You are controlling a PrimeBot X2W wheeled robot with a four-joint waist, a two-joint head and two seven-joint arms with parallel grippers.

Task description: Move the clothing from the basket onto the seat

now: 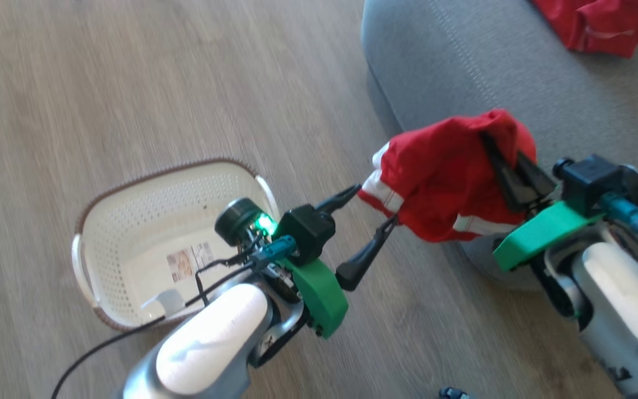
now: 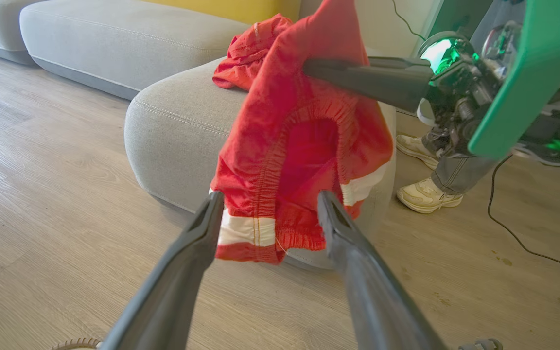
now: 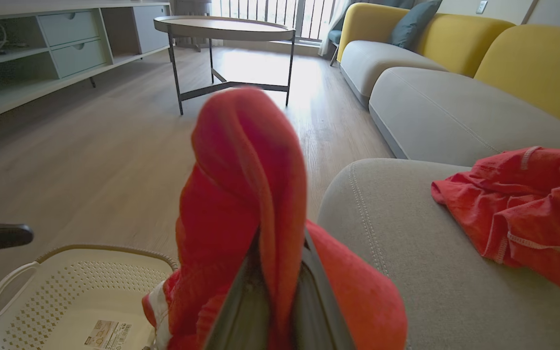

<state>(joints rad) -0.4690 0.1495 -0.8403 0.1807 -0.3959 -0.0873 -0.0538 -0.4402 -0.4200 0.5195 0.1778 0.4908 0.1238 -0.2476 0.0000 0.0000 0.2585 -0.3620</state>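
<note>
1. Cream plastic basket (image 1: 147,221) stands on the wood floor (image 1: 75,83) at the lower left of the head view. Its perforated bottom is in plain sight, with a sticker (image 1: 189,260) on it.
2. Just right of the basket, at the centre of the frame, is the left gripper (image 1: 375,205). Its two fingers are spread wide and grasp nothing. Their tips come very near the white-striped hem of the garment (image 1: 446,177); I cannot tell if they touch it. In the left wrist view the same fingers (image 2: 212,214) stand at both sides of that hem.
3. The garment, red with white stripes, hangs in the air right of centre, in front of the rounded corner of the seat (image 1: 490,66) and above the floor. The left wrist view shows its elastic waistband (image 2: 304,116) turned to the camera.
4. The right gripper (image 1: 510,172), at the right of the head view, is clenched on the upper fold of the garment. In the right wrist view the red cloth (image 3: 241,184) is pinched between its fingers (image 3: 241,301) and rises over them.
5. The grey seat takes the upper right of the frame, with a pale stitching line along its edge (image 3: 362,209).
6. Another garment (image 1: 601,22), also red, lies on the seat in the upper right corner, well apart from the held one.
</note>
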